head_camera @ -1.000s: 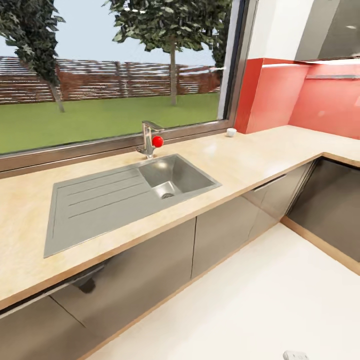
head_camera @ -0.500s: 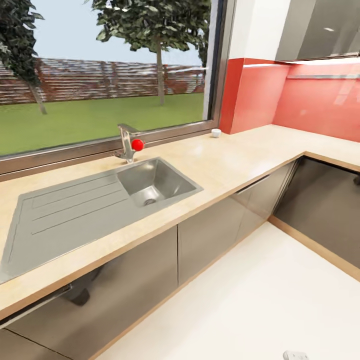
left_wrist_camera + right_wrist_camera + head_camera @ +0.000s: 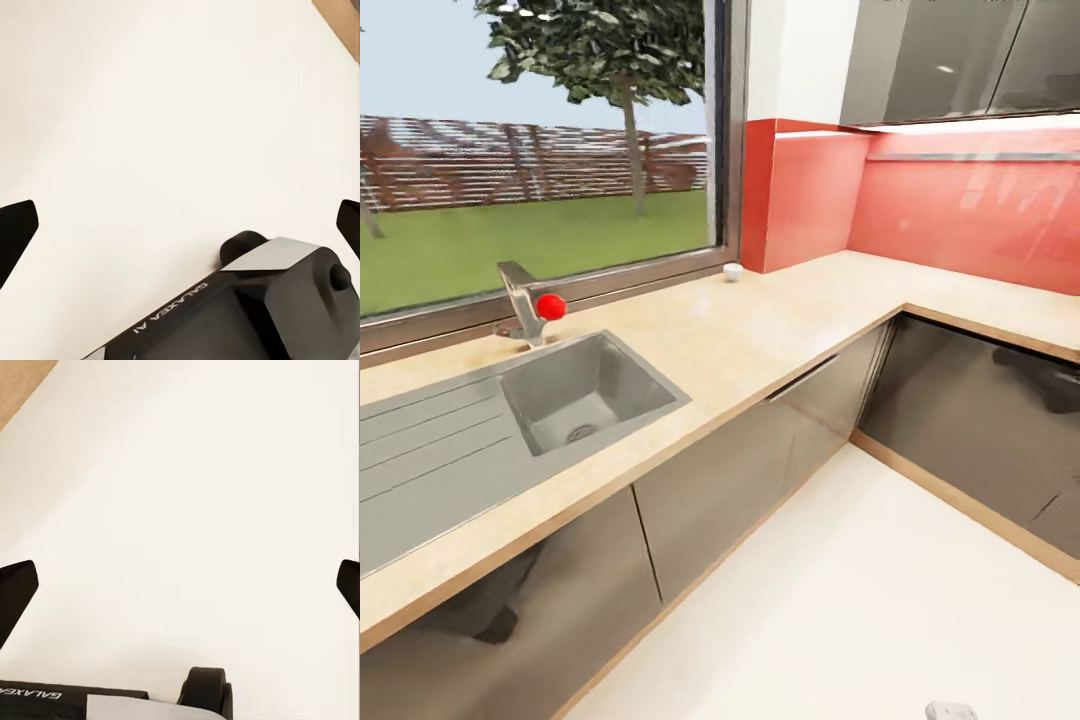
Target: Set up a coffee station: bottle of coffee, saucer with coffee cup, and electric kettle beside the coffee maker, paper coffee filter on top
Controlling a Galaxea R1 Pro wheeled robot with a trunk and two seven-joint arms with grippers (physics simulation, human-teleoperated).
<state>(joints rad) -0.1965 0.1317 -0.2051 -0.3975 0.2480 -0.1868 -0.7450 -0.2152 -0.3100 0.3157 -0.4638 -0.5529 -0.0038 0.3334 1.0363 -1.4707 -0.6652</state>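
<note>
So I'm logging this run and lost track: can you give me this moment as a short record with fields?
place: kitchen corner, wood-grain countertop along a window
on counter: steel sink with tap, red knob; small white cup by the red wall
left gripper: open, empty, over pale floor
right gripper: open, empty
coffee maker, kettle: not seen here

countertop: 1 | sink: 1 | tap: 1 | coffee cup: 1 | window: 1

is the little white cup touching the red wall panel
Apart. In the head view the coffee cup sits on the countertop with a strip of worktop between it and the red wall panel.
</note>
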